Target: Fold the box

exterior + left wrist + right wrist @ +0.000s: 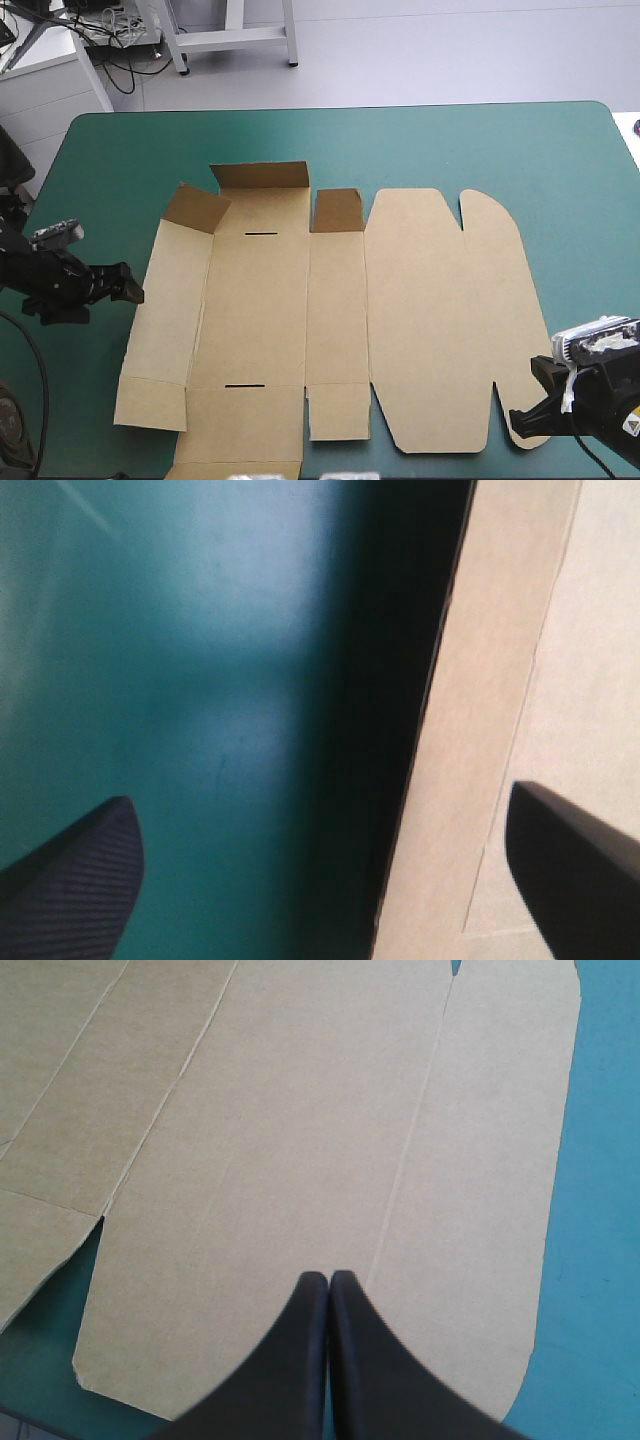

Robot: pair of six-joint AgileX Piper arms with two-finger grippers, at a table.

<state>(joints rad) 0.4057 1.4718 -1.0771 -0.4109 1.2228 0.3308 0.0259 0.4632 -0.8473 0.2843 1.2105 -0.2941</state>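
The brown box [420, 300] lies as a cut sheet, mostly flat, on the teal-green cover. Three small flaps [260, 176] at its far left stand tilted up. My left gripper [130, 291] hovers at the sheet's left edge, open. In the left wrist view the box [520, 630] edge runs between the fingers of the left gripper [320, 800], one finger over the board and one over the cover. My right gripper [522, 420] is at the near right rounded corner. In the right wrist view this gripper [330, 1282] is shut, its tip over the flat box [300, 1110] panel.
Bare teal-green table [400, 140] stretches beyond the sheet to the far edge and along the right side [610, 1210]. The sheet's near edge reaches close to the table's front edge.
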